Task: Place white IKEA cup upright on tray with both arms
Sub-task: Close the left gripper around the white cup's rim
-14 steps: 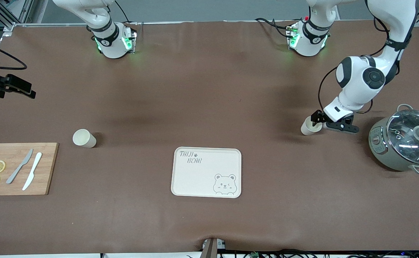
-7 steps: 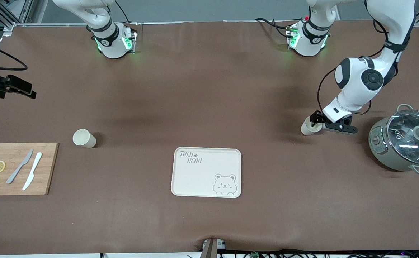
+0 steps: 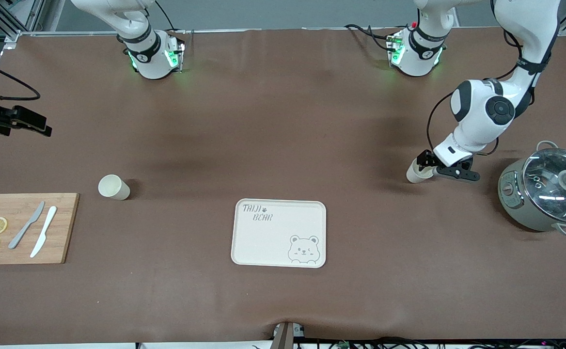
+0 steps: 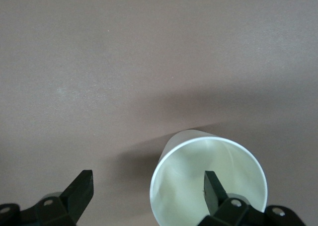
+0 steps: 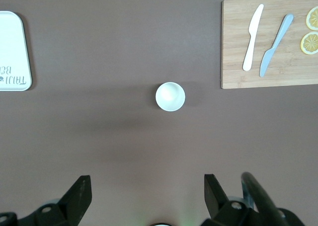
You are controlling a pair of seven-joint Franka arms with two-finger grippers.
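Note:
One white cup (image 3: 414, 173) stands upright on the brown table near the left arm's end, its mouth showing in the left wrist view (image 4: 208, 179). My left gripper (image 3: 426, 165) is low at that mouth and open (image 4: 146, 188): one finger (image 4: 212, 188) is inside the cup, the other (image 4: 79, 191) outside over bare table. A second white cup (image 3: 113, 187) stands mouth up (image 5: 170, 96) toward the right arm's end. My right gripper (image 3: 33, 125) hangs high over the table there, open and empty (image 5: 144, 191). The cream tray (image 3: 279, 233) with its bear drawing lies nearer the front camera, nothing on it.
A wooden cutting board (image 3: 21, 228) with two knives and lemon slices lies at the right arm's end. A grey-green pot (image 3: 544, 191) with a glass lid stands at the left arm's end, close to the left gripper. A corner of the tray (image 5: 12, 52) shows in the right wrist view.
The left arm has shifted slightly, its gripper staying at the cup's mouth. The right gripper has drifted a little. Neither cup has moved.

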